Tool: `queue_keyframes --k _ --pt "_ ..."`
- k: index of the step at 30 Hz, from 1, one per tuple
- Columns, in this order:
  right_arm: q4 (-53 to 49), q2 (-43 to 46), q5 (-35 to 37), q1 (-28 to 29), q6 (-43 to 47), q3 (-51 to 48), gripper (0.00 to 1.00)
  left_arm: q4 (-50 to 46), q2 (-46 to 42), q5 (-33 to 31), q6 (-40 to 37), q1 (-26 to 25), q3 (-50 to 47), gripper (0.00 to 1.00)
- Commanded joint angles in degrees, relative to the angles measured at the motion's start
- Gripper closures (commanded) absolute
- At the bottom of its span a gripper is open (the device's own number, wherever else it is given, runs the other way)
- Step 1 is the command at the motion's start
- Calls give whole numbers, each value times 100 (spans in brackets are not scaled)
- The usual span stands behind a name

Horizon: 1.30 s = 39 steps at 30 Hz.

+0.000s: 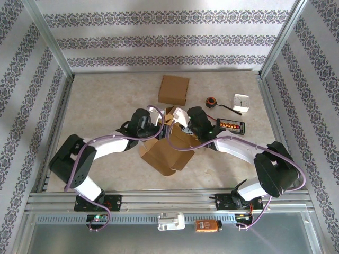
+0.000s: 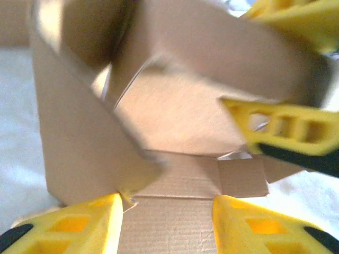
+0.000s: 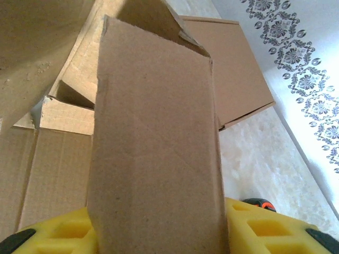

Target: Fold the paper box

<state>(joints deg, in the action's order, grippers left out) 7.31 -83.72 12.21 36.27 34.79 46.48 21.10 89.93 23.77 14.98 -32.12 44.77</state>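
Overall, matte corrugated brown paper box [image 1: 168, 153].

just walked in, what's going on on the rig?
Both arms are working on the half-folded paper box in the middle of the table. The right hand is part open at an upright flap. The left hand is part open over the middle of the box. The box is not closed yet. A second, closed box lies farther back.

white clock [image 1: 242, 101], black tray [image 1: 230, 125], orange bottle [image 1: 206, 226]
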Motion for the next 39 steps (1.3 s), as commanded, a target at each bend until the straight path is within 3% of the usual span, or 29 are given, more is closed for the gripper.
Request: queue_keyframes --k 1,6,10,16,22,33,39 --pt "34 25 31 89 257 -64 53 197 -643 411 -1108 87 -207 52" --pt "42 -42 25 86 283 -16 53 -142 -1588 95 -1780 300 -407 49" --pt "25 -39 -19 90 315 2 53 -1097 -1525 125 -2438 793 16 49" --pt "-99 -49 -157 89 310 29 52 -1178 -718 1913 -3254 1629 372 49" --pt "-235 -70 -294 88 266 157 52 -2171 402 2920 -4052 1642 1366 46" --pt "-406 -36 -430 81 162 282 50 -2561 1475 3672 -4304 1481 2178 44" --pt "-402 -30 -461 81 117 313 50 -2817 1830 3223 -4227 1315 2495 45"
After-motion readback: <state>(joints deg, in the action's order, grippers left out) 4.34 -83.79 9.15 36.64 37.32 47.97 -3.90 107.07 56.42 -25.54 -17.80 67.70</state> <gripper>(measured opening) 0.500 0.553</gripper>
